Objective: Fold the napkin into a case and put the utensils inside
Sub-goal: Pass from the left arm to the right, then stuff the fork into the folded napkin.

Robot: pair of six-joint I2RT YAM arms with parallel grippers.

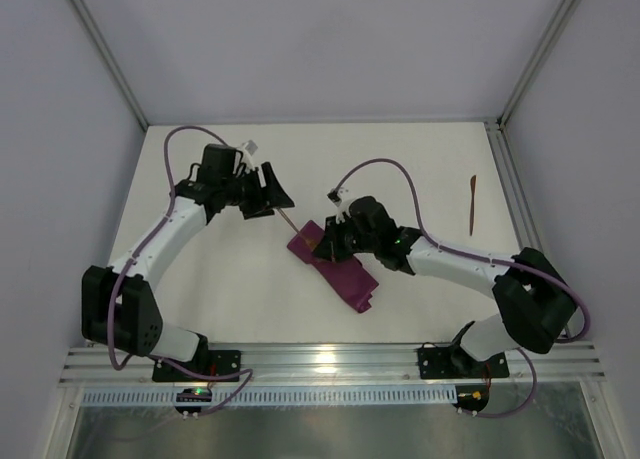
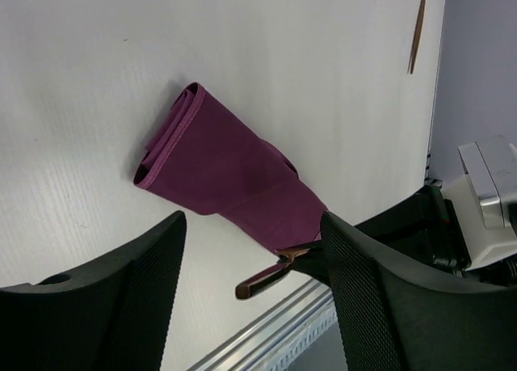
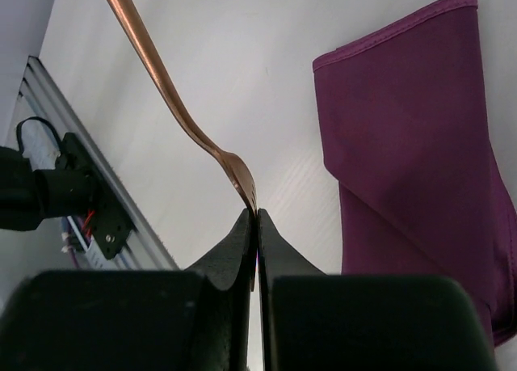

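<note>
The plum-purple napkin (image 1: 336,269) lies folded into a narrow case at the table's middle; it also shows as the napkin (image 2: 226,173) and the napkin (image 3: 412,128). My right gripper (image 1: 326,241) (image 3: 257,217) is shut on the tines of the copper-brown fork (image 1: 292,222) (image 3: 161,80), just above the case's upper-left end. The fork's handle (image 2: 260,283) points toward my left gripper (image 1: 274,197) (image 2: 250,225), which stands open around the handle's end without touching it. The knife (image 1: 472,204) (image 2: 418,27) lies alone at the far right of the table.
A metal rail (image 1: 330,362) runs along the near edge and an upright frame post (image 1: 505,179) along the right. Purple cables loop over both arms. White table (image 1: 230,279) surrounds the case.
</note>
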